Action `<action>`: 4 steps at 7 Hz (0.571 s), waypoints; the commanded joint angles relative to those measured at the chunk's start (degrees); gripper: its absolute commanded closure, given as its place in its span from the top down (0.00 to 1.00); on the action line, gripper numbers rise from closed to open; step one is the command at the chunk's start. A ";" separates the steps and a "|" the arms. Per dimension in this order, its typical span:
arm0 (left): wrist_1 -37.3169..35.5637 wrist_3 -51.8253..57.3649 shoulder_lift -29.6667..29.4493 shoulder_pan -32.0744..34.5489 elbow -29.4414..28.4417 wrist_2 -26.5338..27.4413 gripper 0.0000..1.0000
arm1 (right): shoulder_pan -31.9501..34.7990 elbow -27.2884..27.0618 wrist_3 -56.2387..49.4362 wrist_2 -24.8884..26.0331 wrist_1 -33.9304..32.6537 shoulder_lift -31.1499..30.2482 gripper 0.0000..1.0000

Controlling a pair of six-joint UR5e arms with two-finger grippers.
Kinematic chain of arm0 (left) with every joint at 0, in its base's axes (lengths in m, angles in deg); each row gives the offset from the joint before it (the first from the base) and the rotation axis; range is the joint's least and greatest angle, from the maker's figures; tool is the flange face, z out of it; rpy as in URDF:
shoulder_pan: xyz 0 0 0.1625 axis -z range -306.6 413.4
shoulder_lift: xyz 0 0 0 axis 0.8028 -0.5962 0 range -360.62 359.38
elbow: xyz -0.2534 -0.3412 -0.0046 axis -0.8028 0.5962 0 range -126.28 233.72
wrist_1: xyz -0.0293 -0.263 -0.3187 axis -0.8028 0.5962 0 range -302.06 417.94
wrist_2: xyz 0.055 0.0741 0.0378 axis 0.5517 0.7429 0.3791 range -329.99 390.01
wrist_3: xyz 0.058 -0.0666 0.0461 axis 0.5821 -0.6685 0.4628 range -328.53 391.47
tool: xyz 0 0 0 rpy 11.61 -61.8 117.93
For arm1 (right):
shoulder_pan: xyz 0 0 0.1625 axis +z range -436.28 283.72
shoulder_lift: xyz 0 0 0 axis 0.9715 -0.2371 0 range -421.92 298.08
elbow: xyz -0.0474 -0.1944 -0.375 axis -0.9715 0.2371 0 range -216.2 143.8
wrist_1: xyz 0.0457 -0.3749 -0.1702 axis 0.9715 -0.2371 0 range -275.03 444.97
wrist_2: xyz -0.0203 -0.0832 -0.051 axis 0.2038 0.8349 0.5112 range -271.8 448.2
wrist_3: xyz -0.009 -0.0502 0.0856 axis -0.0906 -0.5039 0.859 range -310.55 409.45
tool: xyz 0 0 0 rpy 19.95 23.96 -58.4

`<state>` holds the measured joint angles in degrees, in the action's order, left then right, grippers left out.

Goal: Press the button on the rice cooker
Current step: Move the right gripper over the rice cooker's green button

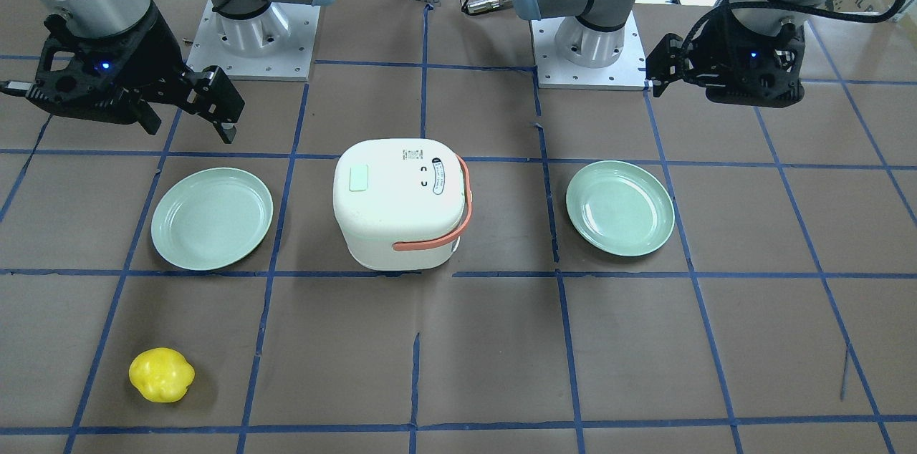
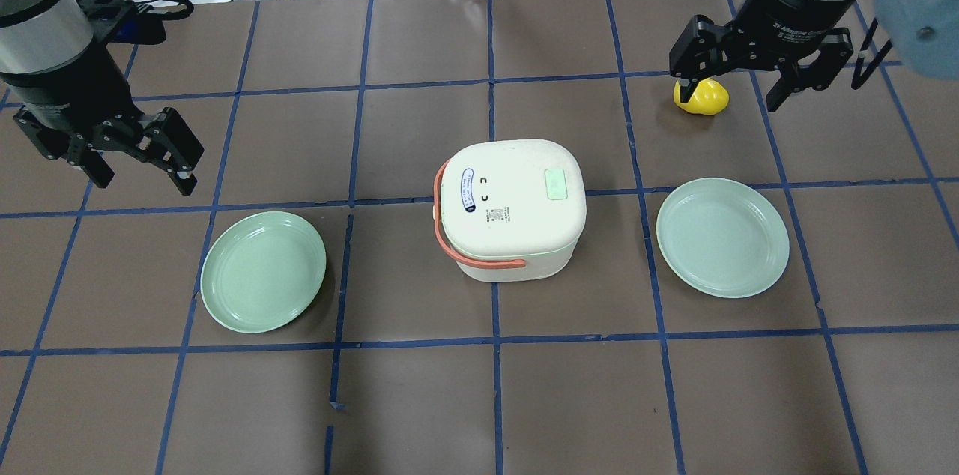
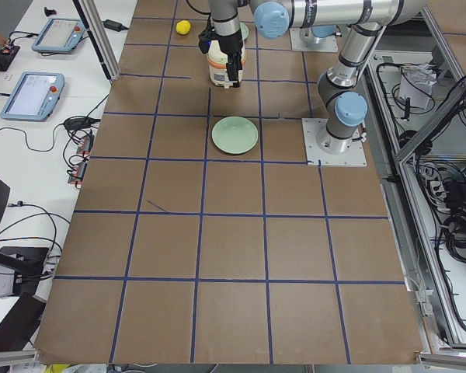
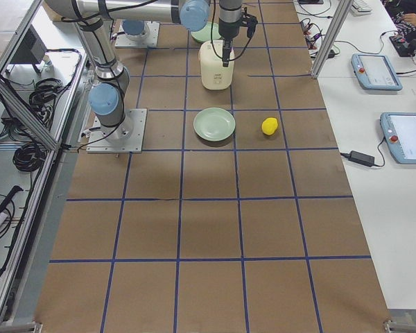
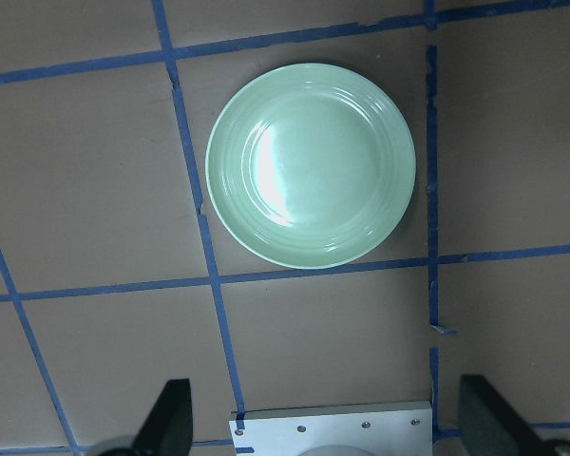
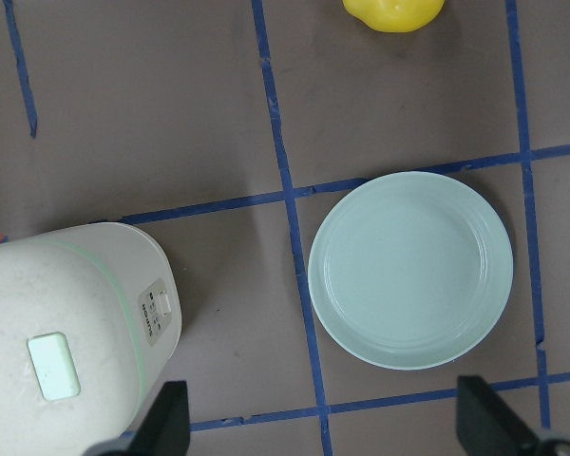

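Clock directions follow the overhead view, with 12 o'clock pointing away from the robot.

The left gripper (image 2: 138,164) hangs above the table (image 2: 419,400). Its fingers (image 2: 180,156) are spread wide with nothing between them. Its wrist camera looks straight down on the left plate (image 5: 311,169), pale green and bare. That plate lies between 4 and 5 o'clock of this gripper.

The right gripper (image 2: 738,82) also hangs in the air, jaws wide apart, holding nothing. A yellow fruit (image 2: 702,97) lies on the table under it. One finger overlaps the fruit in the overhead view, but the right wrist view shows the fruit well below the fingers. The right plate (image 2: 722,237), also pale green and bare, lies at 6 o'clock of this gripper.

The rice cooker (image 2: 509,209) stands upright in the middle of the table with its lid shut. It sits between the two plates and touches neither. It is at 3 o'clock of the left gripper and at 8 o'clock of the right one, well apart from both.

The button (image 2: 555,183) is a pale green rectangle on the lid, near the lid's 2 o'clock corner, on the side nearer the right gripper. The orange handle (image 2: 449,235) is folded down around the cooker's 9 and 6 o'clock sides. The right wrist view shows a small panel (image 6: 157,309) on the 3 o'clock wall, its markings too small to read.
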<state>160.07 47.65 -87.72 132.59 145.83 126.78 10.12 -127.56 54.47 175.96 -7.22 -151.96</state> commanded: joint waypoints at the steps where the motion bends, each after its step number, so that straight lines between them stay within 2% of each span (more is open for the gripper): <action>1: 0.00 0.00 0.00 0.00 0.00 0.00 1.00 | 0.00 -0.48 -0.01 -0.04 0.00 0.05 0.99; 4: 0.00 0.00 0.00 0.00 0.00 0.00 1.00 | 0.00 -1.18 0.08 -0.13 -0.09 -0.31 1.00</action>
<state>160.07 47.65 -87.69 132.59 145.83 126.78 10.12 -128.56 54.52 175.84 -7.25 -152.22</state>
